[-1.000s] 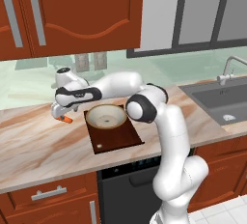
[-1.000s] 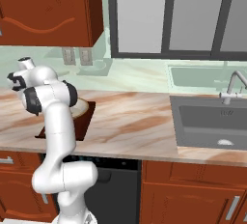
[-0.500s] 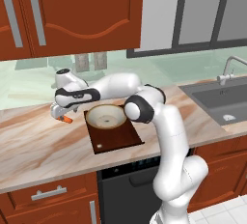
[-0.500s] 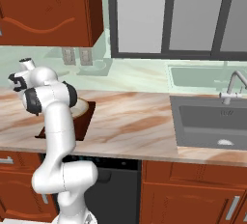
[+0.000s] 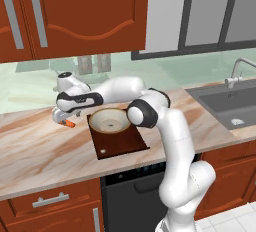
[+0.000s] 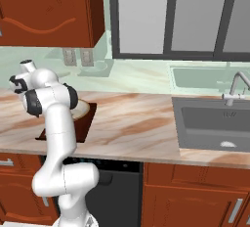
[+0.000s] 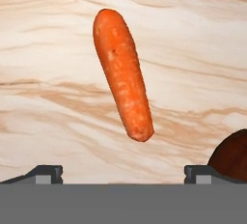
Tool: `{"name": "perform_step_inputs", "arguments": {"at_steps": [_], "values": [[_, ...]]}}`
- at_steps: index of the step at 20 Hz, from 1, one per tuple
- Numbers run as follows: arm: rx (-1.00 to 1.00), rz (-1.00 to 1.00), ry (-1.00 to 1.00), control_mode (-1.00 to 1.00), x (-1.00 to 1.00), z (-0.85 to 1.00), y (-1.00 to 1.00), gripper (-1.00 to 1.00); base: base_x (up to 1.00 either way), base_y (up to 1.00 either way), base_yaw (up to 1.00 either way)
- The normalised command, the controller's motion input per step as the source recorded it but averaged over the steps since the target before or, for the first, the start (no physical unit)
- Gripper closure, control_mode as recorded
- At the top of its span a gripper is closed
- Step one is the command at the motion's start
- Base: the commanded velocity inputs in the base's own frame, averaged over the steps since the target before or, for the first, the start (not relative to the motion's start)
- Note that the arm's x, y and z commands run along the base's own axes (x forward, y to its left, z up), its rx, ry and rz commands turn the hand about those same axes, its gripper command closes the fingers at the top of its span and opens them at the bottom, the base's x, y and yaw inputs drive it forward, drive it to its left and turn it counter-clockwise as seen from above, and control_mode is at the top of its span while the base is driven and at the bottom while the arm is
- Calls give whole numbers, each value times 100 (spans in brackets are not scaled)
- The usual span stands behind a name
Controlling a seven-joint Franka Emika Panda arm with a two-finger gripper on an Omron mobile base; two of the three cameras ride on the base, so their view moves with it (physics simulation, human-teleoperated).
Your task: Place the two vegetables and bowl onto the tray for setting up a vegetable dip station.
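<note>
- The marble counter (image 5: 45, 148) runs under red-brown cabinets, with a sink (image 6: 215, 123) set into it well off to the arm's right.
- The tray (image 5: 117, 138) lies flat on the counter, small hole toward the front edge.
- The bowl (image 5: 110, 120) sits on the tray's back half, pale inside facing up.
- The gripper (image 5: 60, 118) hangs low over the counter just left of the tray, jaws spread wide, holding nothing.
- The carrot (image 7: 123, 73) lies on bare counter right beneath the hand, between the two finger tips (image 7: 46, 172) from the hand view, not touching either. It's just beside the tray's left edge.
</note>
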Motion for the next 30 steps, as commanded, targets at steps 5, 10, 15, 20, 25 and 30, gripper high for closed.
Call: {"name": "perform_step_inputs", "arguments": {"at_steps": [5,10,15,20,25,30], "values": [[0,-3,-2,-100,0,-7,1,-100,0,0,0],[0,-2,-3,-100,0,-6,4,-100,0,0,0],[0,-1,-1,-100,0,-6,3,-100,0,0,0],[0,0,-1,-100,0,-5,2,-100,0,0,0],[0,-1,0,-100,0,-4,1,-100,0,0,0],[0,0,0,-100,3,-3,0,-100,0,0,0]]}}
